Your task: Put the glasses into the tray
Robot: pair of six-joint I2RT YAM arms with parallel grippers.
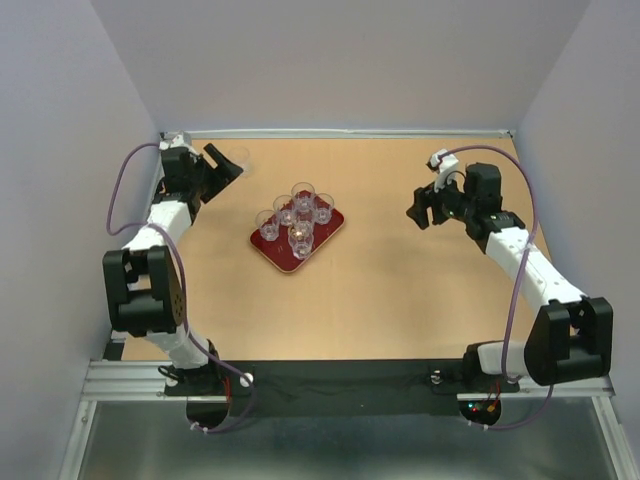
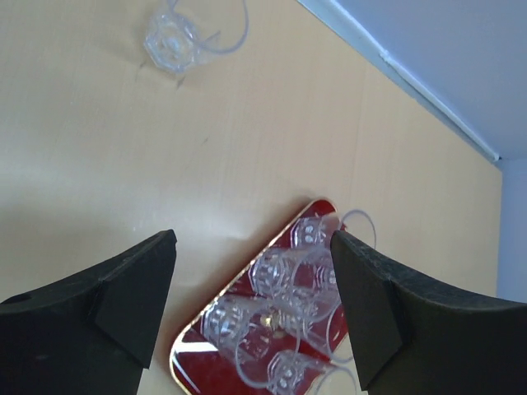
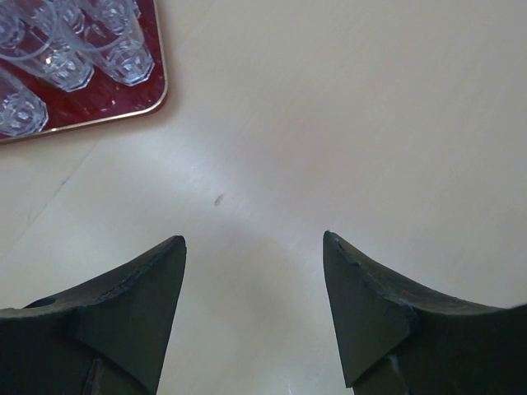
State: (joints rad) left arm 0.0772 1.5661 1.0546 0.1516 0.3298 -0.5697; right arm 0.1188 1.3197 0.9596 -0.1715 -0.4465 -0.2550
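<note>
Left gripper (image 1: 226, 163) is at the far-left corner of the table (image 1: 400, 300), jaws spread wide, nothing between them, touching nothing. One lone glass (image 1: 240, 157) sits on the bare table just beside it, outside the tray; in the top view it's faint and easy to miss. The left wrist cam shows that glass (image 2: 173, 41) clearly, off to the upper left of frame and well clear of both fingers (image 2: 136, 288), with wood and tray seen through the gap. Same cam looks back at the tray (image 2: 193, 370) between the fingertips, glasses packed on it. The tray (image 1: 268, 250) lies left of table centre, turned at an angle to the table edges. Six glasses (image 1: 303, 192) stand on it, close together, all inside the rim. Right gripper (image 1: 425, 207) is well right of the tray, over bare table, jaws apart, empty, no contact. The right wrist cam confirms this: both fingers (image 3: 140, 304) are separated with plain tabletop between them, and only one tray corner (image 3: 160, 90) with a few glasses shows at upper left. Only the top view gives both arms and the full count. Only the wrist cams show the finger gaps cleanly.
</note>
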